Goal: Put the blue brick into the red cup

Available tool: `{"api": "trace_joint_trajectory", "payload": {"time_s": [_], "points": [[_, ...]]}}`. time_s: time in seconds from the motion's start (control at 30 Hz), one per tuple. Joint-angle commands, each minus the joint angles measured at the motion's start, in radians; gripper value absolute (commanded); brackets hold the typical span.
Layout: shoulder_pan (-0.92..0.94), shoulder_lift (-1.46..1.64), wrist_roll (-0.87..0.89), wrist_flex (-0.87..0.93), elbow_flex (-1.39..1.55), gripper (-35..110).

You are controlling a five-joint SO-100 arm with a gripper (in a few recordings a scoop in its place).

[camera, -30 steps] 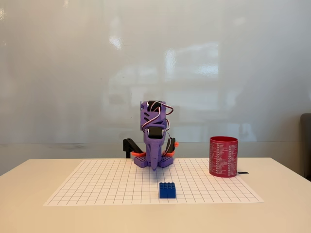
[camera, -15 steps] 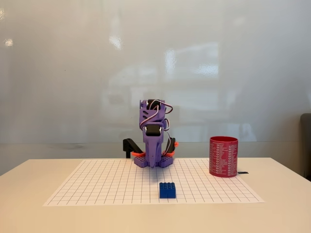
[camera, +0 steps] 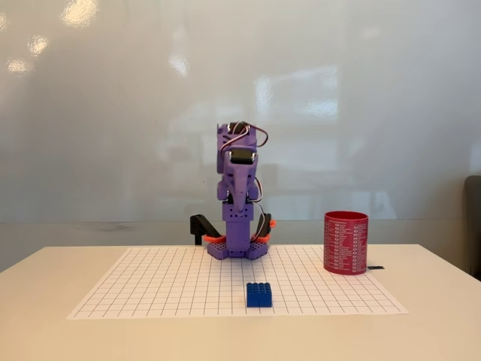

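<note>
Purple arm: standing at the gridded mat's 12 o'clock edge. End effector [camera: 238,204] is tilted well off straight down, hanging well above the tabletop [camera: 45,301], gripping nothing; opening cannot be told.

Blue brick [camera: 259,294]: lying at 6 o'clock of the arm, untouched.

Red cup [camera: 346,242]: standing upright at 3 o'clock.

Risk: a skewed descent nudging the brick aside.

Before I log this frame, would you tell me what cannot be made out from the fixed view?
- Gripper: seen head-on and small, so open or shut is unclear.
- Red cup: its inside is hidden by its own wall; the white print is too small to read.
- Dark object at the right edge: cut off by the frame.
- Blue brick: its back face is hidden.
</note>
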Motion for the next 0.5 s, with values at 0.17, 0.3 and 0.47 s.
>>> {"api": "trace_joint_trajectory", "payload": {"time_s": [0.17,0.3,0.47], "points": [[-0.245,-0.686,-0.14,0.114,-0.354,-1],[-0.336,-0.905,-0.156,0.095,-0.373,-1],[-0.353,-1.023,-0.13,-0.012,-0.347,-1]]}}
